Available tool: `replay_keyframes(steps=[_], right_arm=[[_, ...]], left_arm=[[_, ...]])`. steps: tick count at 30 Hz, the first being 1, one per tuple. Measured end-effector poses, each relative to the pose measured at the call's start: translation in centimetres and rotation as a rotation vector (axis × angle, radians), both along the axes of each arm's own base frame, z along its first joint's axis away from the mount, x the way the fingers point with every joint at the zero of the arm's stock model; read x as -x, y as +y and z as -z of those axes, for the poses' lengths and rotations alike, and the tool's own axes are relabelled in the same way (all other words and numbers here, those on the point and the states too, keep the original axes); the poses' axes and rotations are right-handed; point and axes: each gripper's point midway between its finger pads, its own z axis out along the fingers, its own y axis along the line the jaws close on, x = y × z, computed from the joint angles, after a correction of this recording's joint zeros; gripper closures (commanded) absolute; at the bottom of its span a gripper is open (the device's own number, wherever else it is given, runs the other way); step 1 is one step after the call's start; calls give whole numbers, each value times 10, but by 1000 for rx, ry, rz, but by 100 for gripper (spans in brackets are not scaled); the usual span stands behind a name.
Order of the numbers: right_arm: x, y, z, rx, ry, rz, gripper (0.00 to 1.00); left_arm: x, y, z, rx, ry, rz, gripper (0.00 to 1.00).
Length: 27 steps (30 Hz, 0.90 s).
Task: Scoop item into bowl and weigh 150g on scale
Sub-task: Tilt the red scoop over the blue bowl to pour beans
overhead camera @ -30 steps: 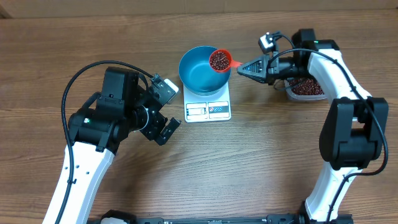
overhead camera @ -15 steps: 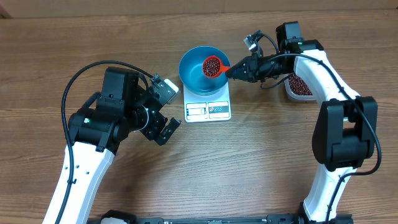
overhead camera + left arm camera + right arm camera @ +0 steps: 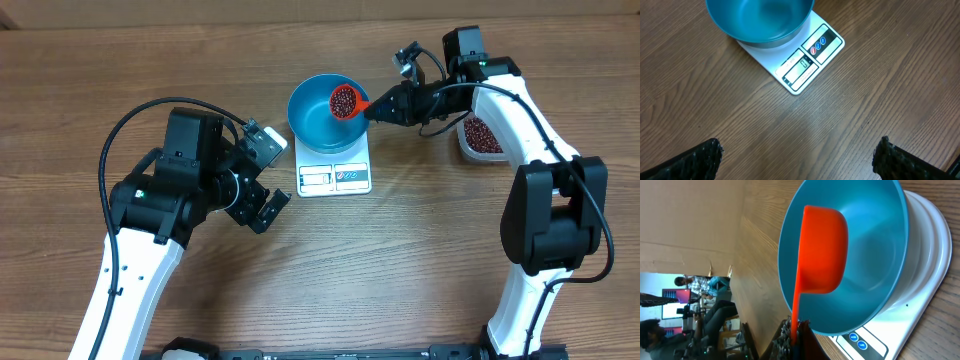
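Brimming scoop of beans over bowl

**Bench**: all items below are carried on it.
**Scale**: set near the middle of the bench, with the display edge turned toward the robot.
**Bowl**: seated on the far part of the scale, leaving the display uncovered.
**Scoop**: held over the right half of the bowl by the right hand, with the handle pointing right. Beans are contained in it.
**Tub**: placed right of the scale, well apart and partly under the right arm. More beans are held in it.
**Left hand**: positioned left of the scale, near its front corner.
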Motion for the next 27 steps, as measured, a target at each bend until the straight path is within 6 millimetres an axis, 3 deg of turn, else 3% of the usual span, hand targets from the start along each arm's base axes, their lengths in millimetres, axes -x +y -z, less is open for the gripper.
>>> replay_keyframes(steps=[18, 27], right_arm=[[-5, -11, 1, 126, -31, 16, 96], [6, 13, 4, 246, -142, -73, 96]], left_arm=[[0, 0, 0, 0, 1, 1, 0], [0, 0, 0, 0, 1, 0, 1]])
